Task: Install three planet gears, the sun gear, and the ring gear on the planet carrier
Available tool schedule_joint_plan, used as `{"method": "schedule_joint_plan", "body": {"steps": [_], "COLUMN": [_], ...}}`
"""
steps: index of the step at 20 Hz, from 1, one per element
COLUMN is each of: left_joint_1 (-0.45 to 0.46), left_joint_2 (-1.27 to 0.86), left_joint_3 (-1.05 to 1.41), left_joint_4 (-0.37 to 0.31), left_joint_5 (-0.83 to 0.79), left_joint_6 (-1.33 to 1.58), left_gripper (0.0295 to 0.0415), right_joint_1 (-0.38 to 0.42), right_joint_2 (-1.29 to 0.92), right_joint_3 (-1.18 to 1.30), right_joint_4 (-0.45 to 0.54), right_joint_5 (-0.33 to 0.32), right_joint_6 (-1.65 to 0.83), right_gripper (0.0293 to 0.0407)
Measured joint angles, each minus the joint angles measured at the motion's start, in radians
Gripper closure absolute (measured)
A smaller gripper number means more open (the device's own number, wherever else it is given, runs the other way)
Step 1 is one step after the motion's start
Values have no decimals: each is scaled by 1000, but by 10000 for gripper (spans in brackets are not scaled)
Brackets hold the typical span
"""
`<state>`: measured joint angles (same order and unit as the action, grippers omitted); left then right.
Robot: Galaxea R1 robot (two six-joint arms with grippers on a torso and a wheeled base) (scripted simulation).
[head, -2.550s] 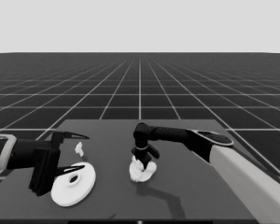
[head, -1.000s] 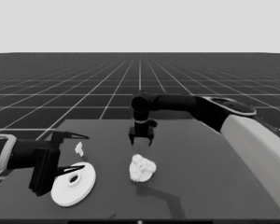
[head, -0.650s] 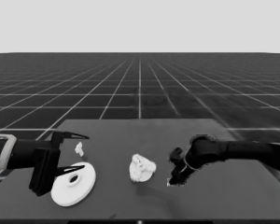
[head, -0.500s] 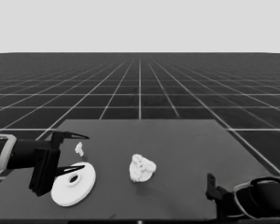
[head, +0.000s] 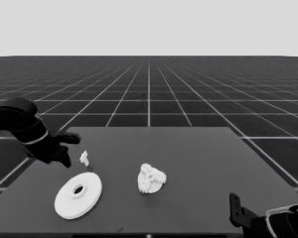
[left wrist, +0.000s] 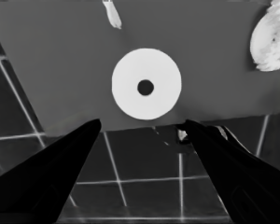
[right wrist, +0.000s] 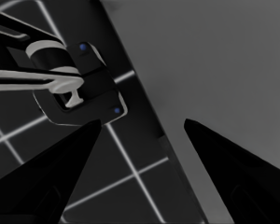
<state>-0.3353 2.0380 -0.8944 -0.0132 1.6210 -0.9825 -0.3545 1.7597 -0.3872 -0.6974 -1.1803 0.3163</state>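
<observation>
Near the table's (head: 198, 148) front-left corner lies the larger round part (head: 78, 195), beyond the left gripper's (left wrist: 140, 128) wide-spread, empty fingers. Gears stacked on the smaller round part (head: 151, 178) sit mid-table. Right gripper (right wrist: 140, 126), fingers spread and empty, waits at the front-right corner.

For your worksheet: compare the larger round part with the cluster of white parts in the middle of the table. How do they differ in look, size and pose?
The larger round part is a smooth, flat disc with a dark centre hole; the cluster is lumpy, toothed and irregular. The disc is wider, the cluster more compact and raised. The disc lies nearer the left gripper; the cluster sits mid-table. Both are white and rest on the table, untouched by either gripper.
</observation>
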Motion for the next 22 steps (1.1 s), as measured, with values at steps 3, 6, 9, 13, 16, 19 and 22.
{"method": "schedule_joint_plan", "body": {"steps": [3, 6, 9, 13, 16, 19, 22], "left_joint_1": [20, 203, 472, 519, 523, 523, 523], "left_joint_2": [34, 26, 76, 101, 104, 104, 104], "left_joint_3": [-117, -112, -213, -261, -266, -266, -267], "left_joint_4": [-80, 85, 285, 319, 322, 322, 323], "left_joint_5": [8, -96, -222, -253, -257, -257, -257], "left_joint_6": [-42, -53, -35, -24, -23, -22, -22], "left_gripper": [326, 326, 326, 326, 361, 362, 362], "right_joint_1": [0, 0, 0, 0, 0, 0, 0], "right_joint_2": [0, 0, 0, 0, 0, 0, 0], "right_joint_3": [0, 0, 0, 0, 0, 0, 0], "right_joint_4": [0, 0, 0, 0, 0, 0, 0], "right_joint_5": [0, 0, 0, 0, 0, 0, 0], "right_joint_6": [0, 0, 0, 0, 0, 0, 0], "right_gripper": [315, 315, 315, 315, 315, 315, 315]}}
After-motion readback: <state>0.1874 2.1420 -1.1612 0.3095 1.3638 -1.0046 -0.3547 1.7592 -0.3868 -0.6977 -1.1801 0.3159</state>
